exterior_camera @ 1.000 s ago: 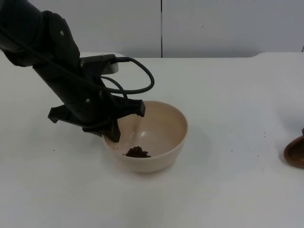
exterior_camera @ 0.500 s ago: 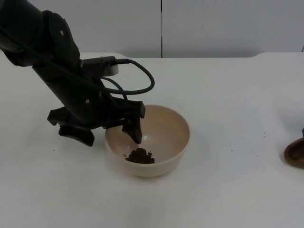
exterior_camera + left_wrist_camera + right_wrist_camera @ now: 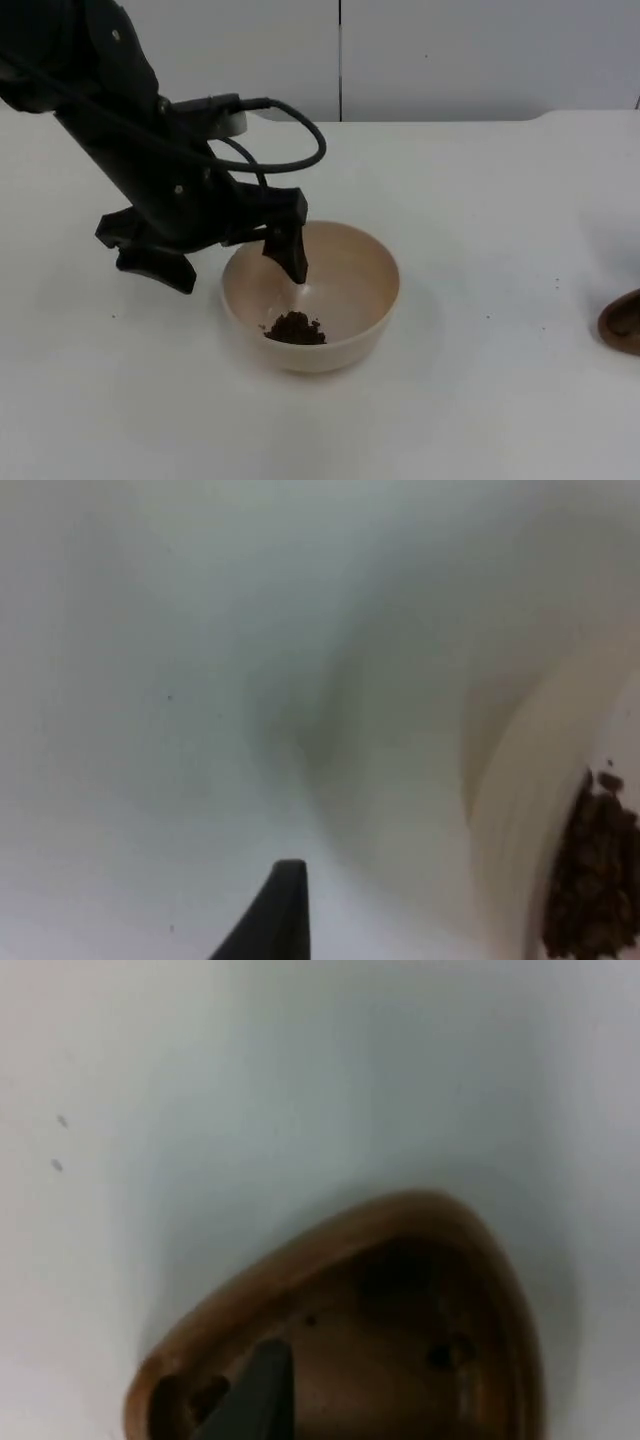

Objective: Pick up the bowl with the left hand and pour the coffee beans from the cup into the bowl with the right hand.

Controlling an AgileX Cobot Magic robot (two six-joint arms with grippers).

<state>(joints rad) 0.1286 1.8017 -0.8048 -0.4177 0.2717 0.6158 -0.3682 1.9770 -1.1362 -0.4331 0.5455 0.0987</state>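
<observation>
The left gripper is straddling the smooth round beige bowl's rim, fingers spread, while the brown cup is sitting half cut off.

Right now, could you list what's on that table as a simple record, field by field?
bowl: cream bowl standing on the white table
coffee beans: small dark heap inside the bowl
left hand: open, one finger inside the bowl, the other outside its rim
cup: brown cup at the table's right edge, a finger of the right hand in its mouth
</observation>
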